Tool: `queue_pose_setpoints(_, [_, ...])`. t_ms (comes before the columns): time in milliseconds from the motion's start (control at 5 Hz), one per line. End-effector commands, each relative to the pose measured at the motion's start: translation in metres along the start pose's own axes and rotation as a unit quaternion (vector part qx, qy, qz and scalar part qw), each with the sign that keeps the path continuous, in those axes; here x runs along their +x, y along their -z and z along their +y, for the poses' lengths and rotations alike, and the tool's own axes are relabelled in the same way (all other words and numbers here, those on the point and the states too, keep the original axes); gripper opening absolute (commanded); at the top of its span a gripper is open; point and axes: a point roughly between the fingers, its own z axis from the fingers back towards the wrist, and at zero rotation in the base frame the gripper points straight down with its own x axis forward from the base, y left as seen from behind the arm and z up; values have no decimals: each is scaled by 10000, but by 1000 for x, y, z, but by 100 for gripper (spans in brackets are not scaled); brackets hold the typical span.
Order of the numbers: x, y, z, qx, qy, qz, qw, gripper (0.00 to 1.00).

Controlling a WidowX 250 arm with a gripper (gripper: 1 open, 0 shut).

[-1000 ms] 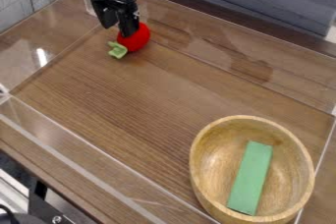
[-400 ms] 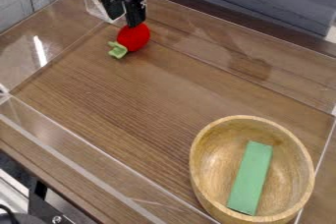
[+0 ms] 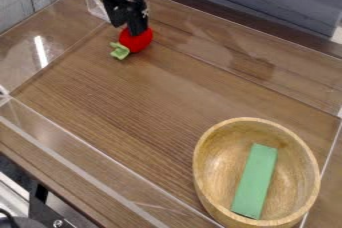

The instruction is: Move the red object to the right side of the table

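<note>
The red object (image 3: 135, 42) is a small strawberry-like toy with a light green leafy end, lying at the far left of the table (image 3: 174, 102). My black gripper (image 3: 130, 18) hangs directly above it, fingers pointing down and spread open, the tips just at the toy's top. Nothing is held between them. Whether the tips touch the toy I cannot tell.
A round light wooden bowl (image 3: 214, 177) holding a flat green block (image 3: 255, 180) stands at the near right. Clear acrylic walls (image 3: 40, 57) edge the tabletop on all sides.
The gripper lifted slightly off the toy, then came back down over it. The red toy has stayed in place.
</note>
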Motion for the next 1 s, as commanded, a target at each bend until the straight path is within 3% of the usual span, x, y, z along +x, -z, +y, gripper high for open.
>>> queue_pose_setpoints(0, [7,-13,2,66,241,-174,9995,100])
queue_pose_setpoints(400, [18,-21,-15,-134,85,-119,9998,100])
queue_pose_setpoints(800, [20,-25,-35,-300,-437,-39,9986,100])
